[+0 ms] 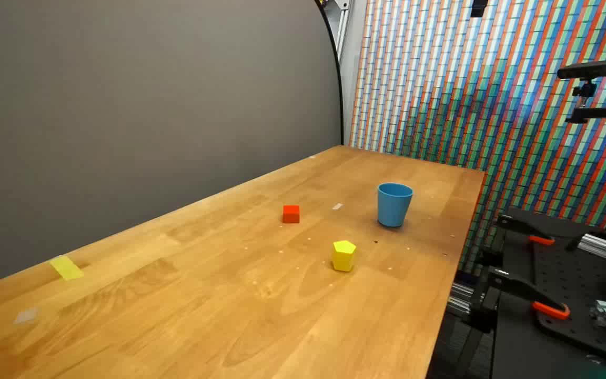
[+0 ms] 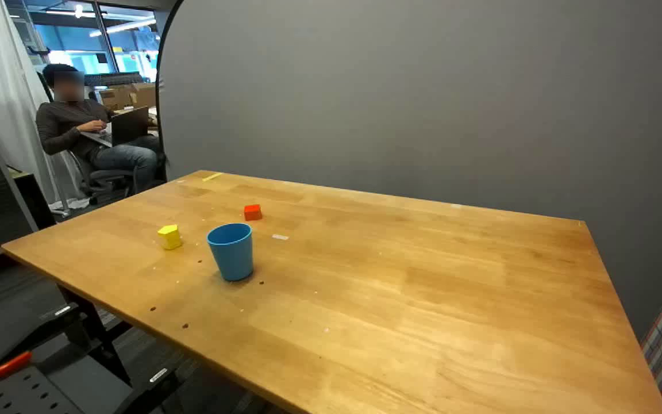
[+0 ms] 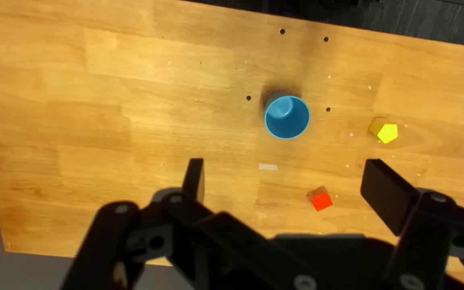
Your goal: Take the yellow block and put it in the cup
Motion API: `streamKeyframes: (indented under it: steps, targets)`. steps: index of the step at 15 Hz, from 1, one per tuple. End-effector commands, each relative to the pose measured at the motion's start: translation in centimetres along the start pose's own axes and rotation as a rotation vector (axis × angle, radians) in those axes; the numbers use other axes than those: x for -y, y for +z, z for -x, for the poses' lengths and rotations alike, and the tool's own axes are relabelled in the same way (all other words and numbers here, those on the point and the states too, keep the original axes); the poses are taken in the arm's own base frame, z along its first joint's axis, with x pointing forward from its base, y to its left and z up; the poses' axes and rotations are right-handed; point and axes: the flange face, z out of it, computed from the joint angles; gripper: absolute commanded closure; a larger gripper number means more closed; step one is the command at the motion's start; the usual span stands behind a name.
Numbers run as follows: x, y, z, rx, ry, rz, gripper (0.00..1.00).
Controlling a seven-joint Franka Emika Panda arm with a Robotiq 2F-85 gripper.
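Parted fingers [image 3: 390,196] hang above the table [image 3: 103,137], yellow block [image 1: 344,256] apart from cup [image 1: 393,207]

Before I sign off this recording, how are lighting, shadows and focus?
Wrist view: the gripper looks soft, the blue cup has dark shading by its base, the yellow block has a very bright top; in an exterior view, the seated person's face is blurred and the windows shine bright.
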Motion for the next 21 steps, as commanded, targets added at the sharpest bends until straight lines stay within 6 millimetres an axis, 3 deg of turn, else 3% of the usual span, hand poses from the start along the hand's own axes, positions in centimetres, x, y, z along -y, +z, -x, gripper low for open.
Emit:
streamKeyframes:
  steps: [1, 4, 6, 8, 10, 14, 17, 21]
  targets:
    - [0.0, -0.3, 0.0, -0.004, 0.000, 0.001, 0.00]
    - [-0.1, -0.9, 0.0, -0.018, 0.001, 0.005, 0.00]
    - [1.3, 0.7, -2.4, 0.007, -0.007, -0.028, 0.00]
    - [5.6, 3.8, -5.4, 0.029, -0.022, -0.051, 0.00]
    - [9.4, 6.4, -7.2, 0.074, -0.083, -0.039, 0.00]
    - [19.1, 13.7, -10.4, 0.192, -0.235, -0.001, 0.00]
    - [25.5, 20.4, -11.2, 0.285, -0.342, 0.016, 0.00]
    - [30.8, 27.5, -11.4, 0.344, -0.477, 0.008, 0.00]
